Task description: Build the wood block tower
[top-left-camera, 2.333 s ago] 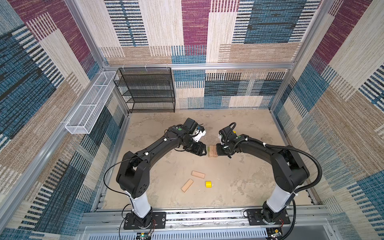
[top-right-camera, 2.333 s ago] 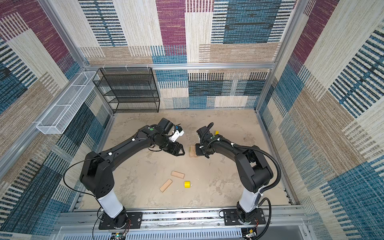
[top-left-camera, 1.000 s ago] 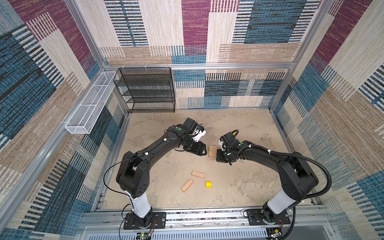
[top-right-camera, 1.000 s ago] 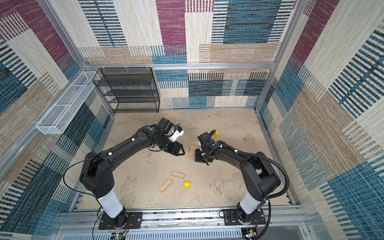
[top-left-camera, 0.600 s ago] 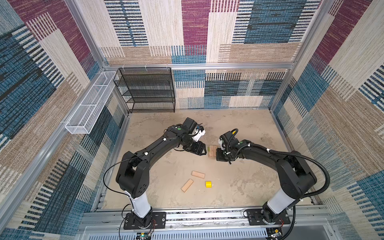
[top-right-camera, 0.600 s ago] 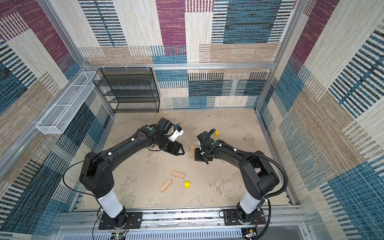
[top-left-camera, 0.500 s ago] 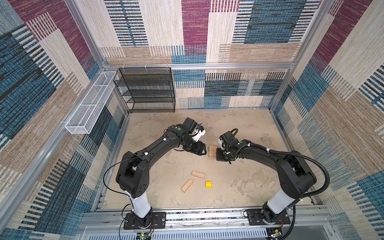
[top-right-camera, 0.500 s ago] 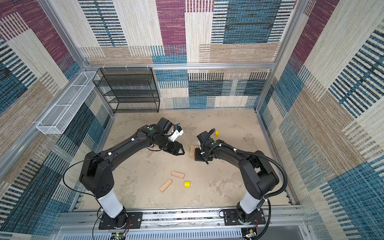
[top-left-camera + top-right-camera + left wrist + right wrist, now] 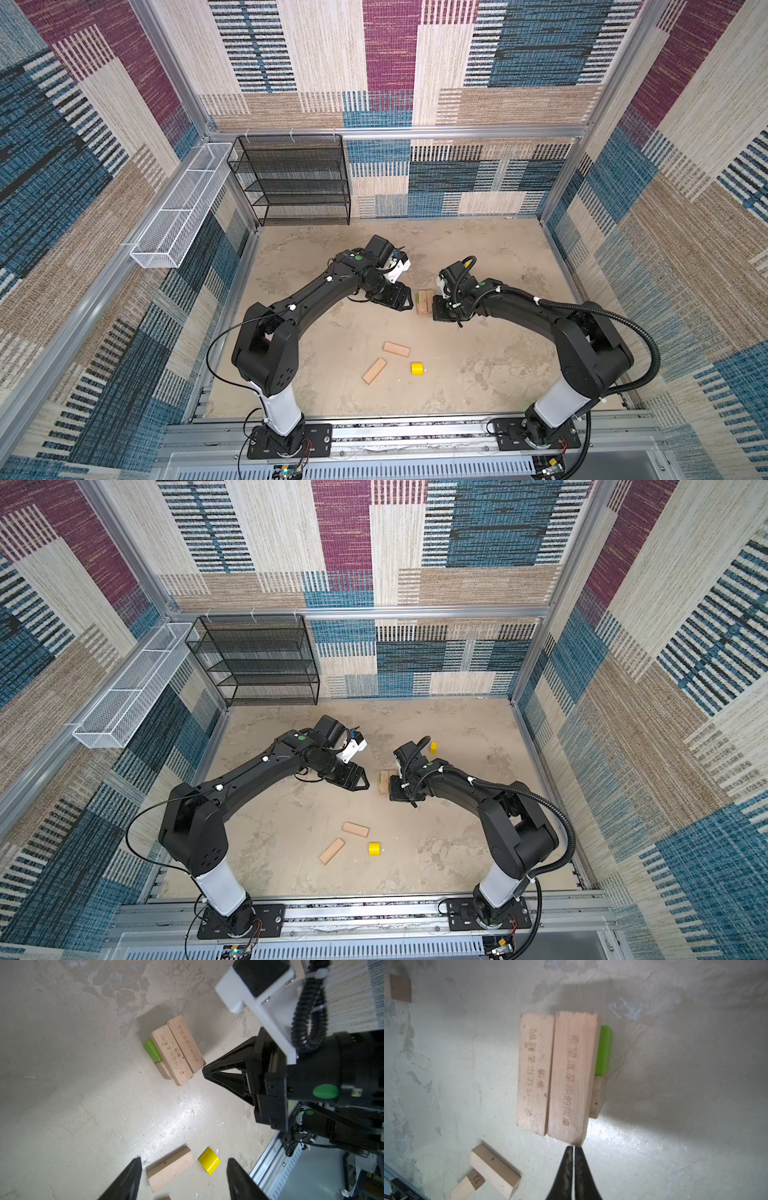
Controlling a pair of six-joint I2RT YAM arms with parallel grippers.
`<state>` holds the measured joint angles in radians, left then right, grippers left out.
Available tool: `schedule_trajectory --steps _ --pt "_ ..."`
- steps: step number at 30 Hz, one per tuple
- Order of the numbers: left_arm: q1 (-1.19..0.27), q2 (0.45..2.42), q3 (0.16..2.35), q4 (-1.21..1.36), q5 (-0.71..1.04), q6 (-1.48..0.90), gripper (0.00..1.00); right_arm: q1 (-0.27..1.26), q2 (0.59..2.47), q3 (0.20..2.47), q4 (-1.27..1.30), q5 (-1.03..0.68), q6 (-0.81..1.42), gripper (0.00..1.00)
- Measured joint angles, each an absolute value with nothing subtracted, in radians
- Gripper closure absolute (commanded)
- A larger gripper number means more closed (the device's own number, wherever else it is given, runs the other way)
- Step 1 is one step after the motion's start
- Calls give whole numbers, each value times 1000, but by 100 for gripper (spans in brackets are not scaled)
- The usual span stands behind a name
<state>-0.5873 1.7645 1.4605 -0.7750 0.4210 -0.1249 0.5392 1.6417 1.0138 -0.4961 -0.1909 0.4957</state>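
Tower (image 9: 424,302) between left tool (image 9: 408,302) and right tool (image 9: 435,316) (planks (image 9: 396,349) in front).

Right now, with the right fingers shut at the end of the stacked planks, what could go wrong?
The shut right fingers meet one corner of an upper plank; an off-centre push could skew it or drag its neighbour. The green brick and tan block below peek out on one side only, so the planks may sit off-centre and tip.

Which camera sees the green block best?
The right wrist view: the green block is close and big, peeking from under the tan planks. The left wrist view shows it smaller; a top view shows only a sliver.
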Motion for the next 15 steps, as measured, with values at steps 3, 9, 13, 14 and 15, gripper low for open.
schedule_trajectory --steps 3,9,13,14,15 --pt "-587 1765 1460 -775 421 -125 32 539 1610 1007 -507 -193 496 91" --pt "-587 1781 1466 -773 396 -141 53 523 1563 1019 -530 -191 481 92" --pt "-585 1801 1456 -736 397 -208 66 476 1581 1042 -525 -173 455 92" --pt "-585 1803 1449 -725 397 -224 68 466 1592 1048 -523 -172 445 92" --pt "-585 1806 1438 -710 396 -247 69 459 1603 1055 -521 -173 439 92"
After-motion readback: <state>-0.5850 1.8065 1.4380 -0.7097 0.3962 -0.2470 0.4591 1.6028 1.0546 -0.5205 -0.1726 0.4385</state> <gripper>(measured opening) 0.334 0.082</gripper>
